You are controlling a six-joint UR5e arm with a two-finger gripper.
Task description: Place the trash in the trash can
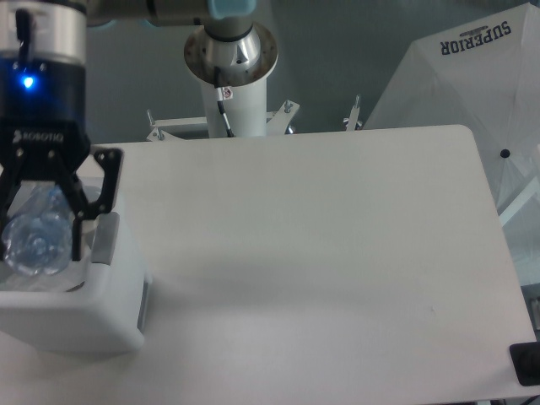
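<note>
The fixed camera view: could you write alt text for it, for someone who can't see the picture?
A robot gripper holds a clear plastic bottle over the open top of a white trash can at the left edge of a white table. The arm's base post stands behind the table, and a white umbrella printed SUPERIOR sits at the upper right.
</note>
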